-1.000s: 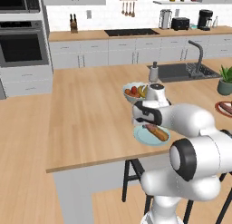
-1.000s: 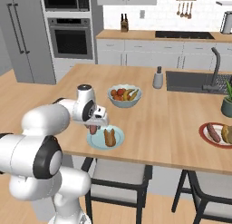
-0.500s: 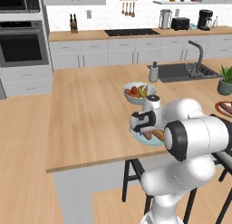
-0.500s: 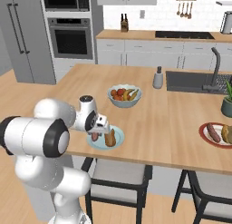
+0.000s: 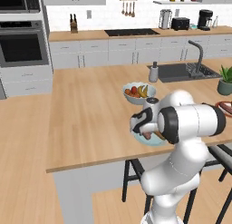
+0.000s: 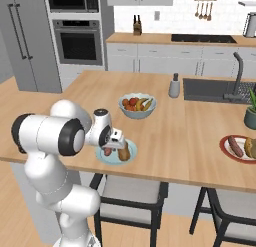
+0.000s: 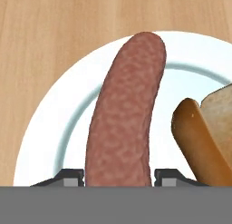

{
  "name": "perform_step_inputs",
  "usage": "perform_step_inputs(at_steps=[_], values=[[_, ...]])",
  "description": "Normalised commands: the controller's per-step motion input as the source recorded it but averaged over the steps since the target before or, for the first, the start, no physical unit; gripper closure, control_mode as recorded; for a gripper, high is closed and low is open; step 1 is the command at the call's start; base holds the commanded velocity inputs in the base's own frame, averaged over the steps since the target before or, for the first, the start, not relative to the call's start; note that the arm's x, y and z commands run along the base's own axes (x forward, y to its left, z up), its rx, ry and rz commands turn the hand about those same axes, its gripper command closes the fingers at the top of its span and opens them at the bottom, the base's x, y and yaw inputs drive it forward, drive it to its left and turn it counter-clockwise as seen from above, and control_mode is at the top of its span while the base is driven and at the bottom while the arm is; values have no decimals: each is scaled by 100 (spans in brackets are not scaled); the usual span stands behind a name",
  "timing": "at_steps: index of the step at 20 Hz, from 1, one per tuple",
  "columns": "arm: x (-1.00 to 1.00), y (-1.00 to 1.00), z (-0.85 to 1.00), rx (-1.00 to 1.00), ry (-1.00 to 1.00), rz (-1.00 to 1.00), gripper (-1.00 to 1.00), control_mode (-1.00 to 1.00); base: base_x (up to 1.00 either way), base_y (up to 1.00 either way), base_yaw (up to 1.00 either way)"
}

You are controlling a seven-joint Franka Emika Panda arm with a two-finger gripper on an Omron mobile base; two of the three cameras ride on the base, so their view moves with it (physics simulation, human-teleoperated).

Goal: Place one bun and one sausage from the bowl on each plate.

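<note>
My gripper [image 7: 118, 175] is shut on a reddish-brown sausage [image 7: 127, 114], low over the light blue plate [image 7: 54, 128]. Its tips flank the sausage's near end. A golden-tan bun [image 7: 204, 141] lies on the same plate beside the sausage. From the right base view the gripper [image 6: 111, 146] is at the plate [image 6: 131, 158] near the counter's front edge, with the sausage [image 6: 107, 151] and the bun [image 6: 124, 152] under it. The left base view has the gripper [image 5: 146, 130] over the plate [image 5: 154, 143]. The red-rimmed plate [image 6: 226, 150] carries a sausage [image 6: 235, 146] and a bun [image 6: 250, 147]. The black bowl is out of view.
A pale fruit bowl [image 6: 137, 105] with bananas and red fruit stands just behind the blue plate. A small grey shaker [image 6: 174, 86] and the sink [image 6: 215, 91] lie further back. A potted plant [image 6: 250, 113] is at the right. Stools stand under the counter's front edge.
The gripper has come down with the sausage onto the light blue plate, and the arm's elbow has risen. The bun has shifted a little.
</note>
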Motion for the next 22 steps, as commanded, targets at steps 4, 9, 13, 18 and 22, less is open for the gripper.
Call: perform_step_inputs(at_steps=[4, 9, 13, 18, 22], values=[[16, -3, -14, 0, 0, 0, 100, -100, 0, 0, 0], [0, 0, 0, 0, 0, 0, 100, -100, 0, 0, 0], [0, 0, 0, 0, 0, 0, 100, -100, 0, 0, 0], [0, 0, 0, 0, 0, 0, -100, -100, 0, 0, 0], [0, 0, 0, 0, 0, 0, -100, -100, 0, 0, 0]])
